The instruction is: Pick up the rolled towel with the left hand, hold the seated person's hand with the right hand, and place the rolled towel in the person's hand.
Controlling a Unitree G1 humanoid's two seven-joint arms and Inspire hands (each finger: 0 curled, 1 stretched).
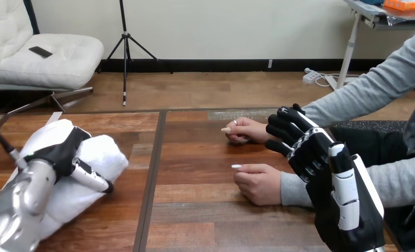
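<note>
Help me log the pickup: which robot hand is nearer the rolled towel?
Left. The left hand grips the rolled towel; the right hand is across the table, by the person's hands.

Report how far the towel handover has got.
Done: the towel is grasped. In hand: the left hand has its fingers curled round the rolled towel, low at the table's left; the right hand is open beside the person's nearer hand, not round it. Left: hold that hand, carry the towel over, place it there.

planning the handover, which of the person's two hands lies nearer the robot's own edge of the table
The person's lower hand in the view, loosely fisted beside the right hand; the person's upper hand rests farther up the table.
</note>
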